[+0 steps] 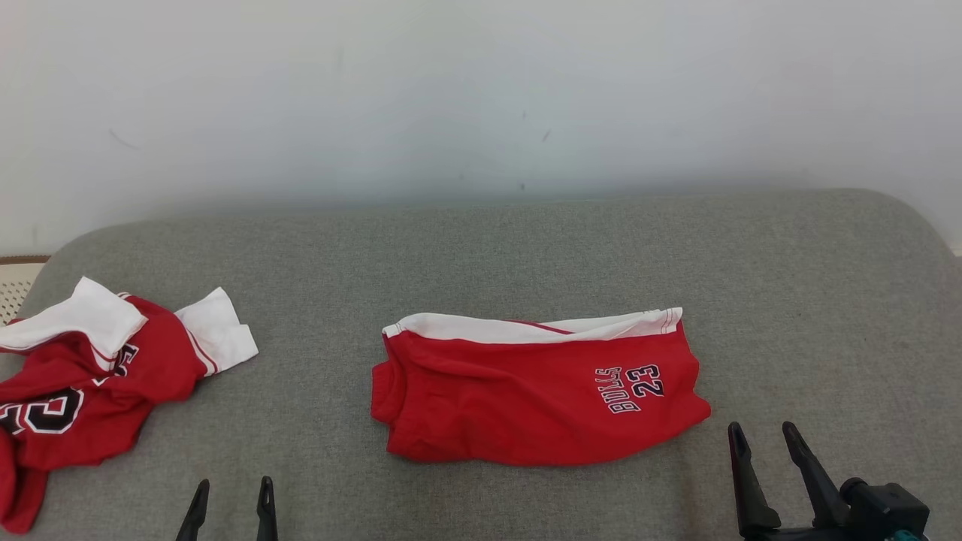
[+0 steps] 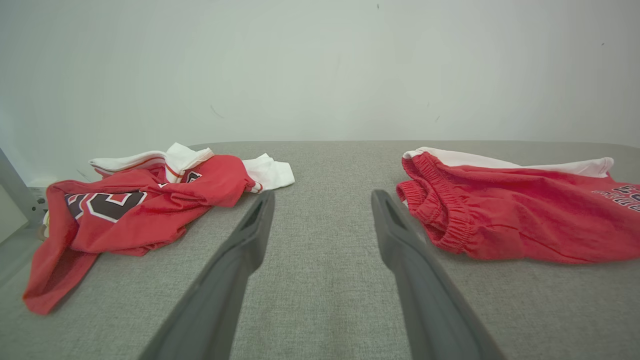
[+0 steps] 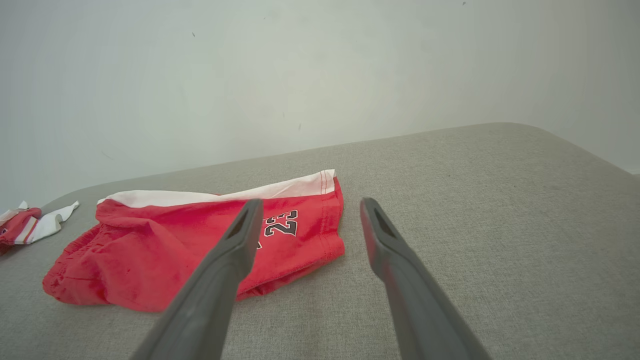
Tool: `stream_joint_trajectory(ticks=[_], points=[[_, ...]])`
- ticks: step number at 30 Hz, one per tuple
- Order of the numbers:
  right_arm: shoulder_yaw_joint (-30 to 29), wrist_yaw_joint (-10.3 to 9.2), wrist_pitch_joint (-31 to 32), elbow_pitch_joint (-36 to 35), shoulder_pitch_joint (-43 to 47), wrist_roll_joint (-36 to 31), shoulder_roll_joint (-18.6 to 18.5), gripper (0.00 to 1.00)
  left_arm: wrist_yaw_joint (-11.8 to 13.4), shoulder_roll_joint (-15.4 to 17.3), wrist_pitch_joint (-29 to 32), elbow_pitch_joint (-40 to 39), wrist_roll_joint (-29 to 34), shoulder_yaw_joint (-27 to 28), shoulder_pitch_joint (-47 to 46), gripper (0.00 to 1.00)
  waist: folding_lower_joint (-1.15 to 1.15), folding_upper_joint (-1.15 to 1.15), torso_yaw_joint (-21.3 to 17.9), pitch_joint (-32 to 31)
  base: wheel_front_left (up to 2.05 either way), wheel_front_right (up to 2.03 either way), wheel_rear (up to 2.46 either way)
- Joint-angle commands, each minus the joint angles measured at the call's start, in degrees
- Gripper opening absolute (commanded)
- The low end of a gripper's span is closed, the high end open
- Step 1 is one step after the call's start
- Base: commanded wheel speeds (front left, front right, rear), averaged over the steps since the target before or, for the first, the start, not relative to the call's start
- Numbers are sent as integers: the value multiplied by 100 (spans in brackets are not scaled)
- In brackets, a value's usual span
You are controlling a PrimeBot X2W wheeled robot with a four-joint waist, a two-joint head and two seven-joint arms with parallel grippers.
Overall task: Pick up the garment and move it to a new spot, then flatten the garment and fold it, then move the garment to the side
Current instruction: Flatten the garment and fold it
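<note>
**Folded red shorts, centre of grey upholstered surface**

Position: the red fabric shorts with a white band lie flat at mid-surface, farther from the robot than both grippers. The left gripper, fingers spread wide and holding nothing, sits well apart from the shorts' waistband end. The right gripper, likewise spread and empty, stands just beside the shorts' near right corner, not touching.

Appearance: folded into a rough rectangle. Gathered elastic waist at left, white strip along the far edge, "BULLS 23" printed near the right end.

Surroundings: a crumpled red-and-white jersey lies at the far left of the grey woven surface. A pale wall stands behind.
</note>
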Motion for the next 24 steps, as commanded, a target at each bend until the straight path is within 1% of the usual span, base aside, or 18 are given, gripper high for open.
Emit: stream_joint_trajectory(ticks=[1, 15, 18, 22, 24], points=[[-4, -3, -5, 11, 39, -17, -15, 100, -12, 47, -17, 31, 25, 14, -19, 100, 0, 0, 4, 4, 0, 0, 0], [-74, -3, 64, 87, -1, -2, -17, 100, 7, 40, -17, 29, 16, 10, -29, 100, 0, 0, 42, 15, 0, 0, 0], [-115, -3, 129, 181, -181, 79, -44, 100, 3, 36, -17, 22, -6, 18, -36, 100, 0, 0, 40, 28, 0, 0, 0], [-66, -3, 318, 498, -583, 17, -189, 100, 10, 17, -17, 15, -5, -39, -48, 100, 0, 0, 59, 61, 0, 0, 0], [-9, -3, 308, 702, -852, 55, -242, 100, -10, 15, -17, 29, -26, -55, -83, 100, 0, 0, 86, 92, 0, 0, 0]])
